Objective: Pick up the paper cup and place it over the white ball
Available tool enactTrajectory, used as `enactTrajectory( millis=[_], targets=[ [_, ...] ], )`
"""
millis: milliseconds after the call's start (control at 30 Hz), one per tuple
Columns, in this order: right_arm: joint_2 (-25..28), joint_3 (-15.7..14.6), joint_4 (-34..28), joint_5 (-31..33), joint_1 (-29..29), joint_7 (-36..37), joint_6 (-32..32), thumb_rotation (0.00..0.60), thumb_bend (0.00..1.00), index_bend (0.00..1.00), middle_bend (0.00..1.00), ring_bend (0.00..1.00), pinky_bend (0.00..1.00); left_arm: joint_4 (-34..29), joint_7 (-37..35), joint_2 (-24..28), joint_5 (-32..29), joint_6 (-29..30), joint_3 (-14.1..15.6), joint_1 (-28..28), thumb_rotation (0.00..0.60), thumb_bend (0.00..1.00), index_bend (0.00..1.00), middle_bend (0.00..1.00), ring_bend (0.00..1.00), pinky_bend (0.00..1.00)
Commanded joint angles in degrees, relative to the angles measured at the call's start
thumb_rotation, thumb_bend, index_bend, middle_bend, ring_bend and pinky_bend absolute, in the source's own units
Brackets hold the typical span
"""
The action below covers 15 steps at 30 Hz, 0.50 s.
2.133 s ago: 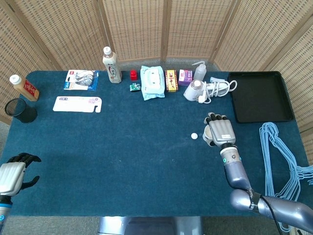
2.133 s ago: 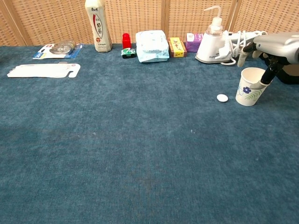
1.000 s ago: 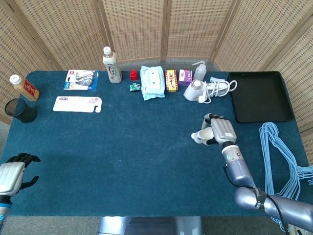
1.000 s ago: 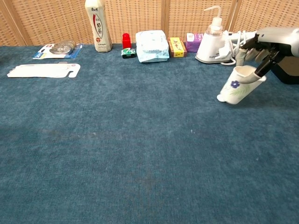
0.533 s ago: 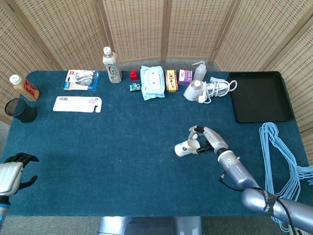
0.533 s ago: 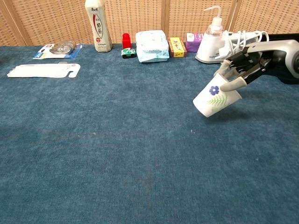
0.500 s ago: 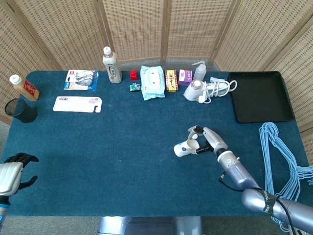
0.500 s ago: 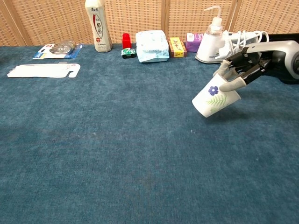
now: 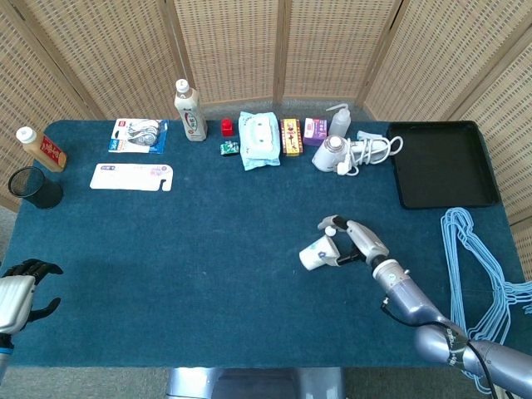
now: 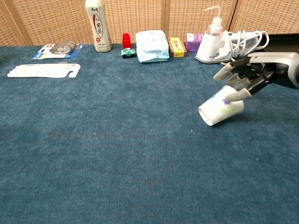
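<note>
Paper cup (image 10: 220,110) now tipped lower on its side, right hand (image 10: 245,79) fingers open beside it

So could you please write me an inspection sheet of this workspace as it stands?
Surface: dark blue carpeted table.
Job's things: white flowered paper cup tipped sideways, beside open right hand; white ball by its fingertips.
Clutter: tall white bottle, pale blue wipes pack, black tray, black mesh cup.
Hands: left hand holds nothing, fingers apart.
Cables: white coiled cord.
Surroundings: wicker screen; blue hangers.
</note>
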Motion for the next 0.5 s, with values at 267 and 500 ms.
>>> enactTrajectory(
  millis=[267,500],
  targets=[
    [2.41,-2.68,-1.02,-5.93,-0.28,-5.84,7.05,0.576,0.26,0.22,0.16,0.18,0.16,-0.09,0.0,-0.02,0.32,0.05,0.01,-0.05,0.56,0.23,0.37,0.38,0.25,0.28],
    [3.16,-6.28,-2.8,-10.05,1.16,-15.33,9.04,0.578,0.26,0.26,0.16,0.18,0.15,-0.09,0.18,-0.04,0.0,-0.13,-0.01,-0.01,0.556,0.23,0.37,0.38,0.25,0.28]
  ],
)
